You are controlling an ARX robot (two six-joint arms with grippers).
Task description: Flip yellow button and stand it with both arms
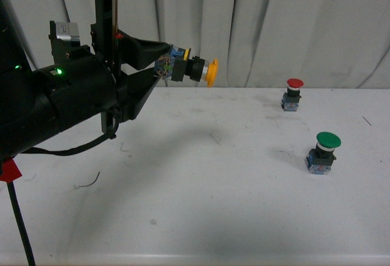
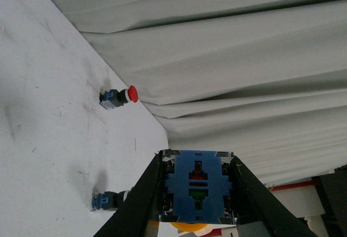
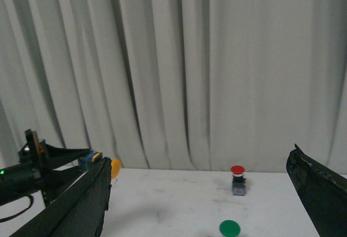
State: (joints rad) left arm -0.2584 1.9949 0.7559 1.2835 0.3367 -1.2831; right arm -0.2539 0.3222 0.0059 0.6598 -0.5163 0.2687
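My left gripper (image 1: 167, 65) is shut on the yellow button (image 1: 195, 70) and holds it in the air above the table's far left. The button lies sideways, its yellow cap pointing right toward the red and green buttons. In the left wrist view the two black fingers (image 2: 142, 199) clamp the button's blue base (image 2: 196, 185), and a sliver of the cap shows beyond it. My right gripper (image 3: 200, 193) is open and holds nothing. Its wrist view looks across the table, with the yellow button (image 3: 115, 168) at far left. The right arm is outside the front view.
A red-capped button (image 1: 294, 94) stands upright at the back right of the white table (image 1: 201, 211). A green-capped button (image 1: 323, 152) stands nearer, also on the right. Grey curtains (image 1: 274, 22) close off the far edge.
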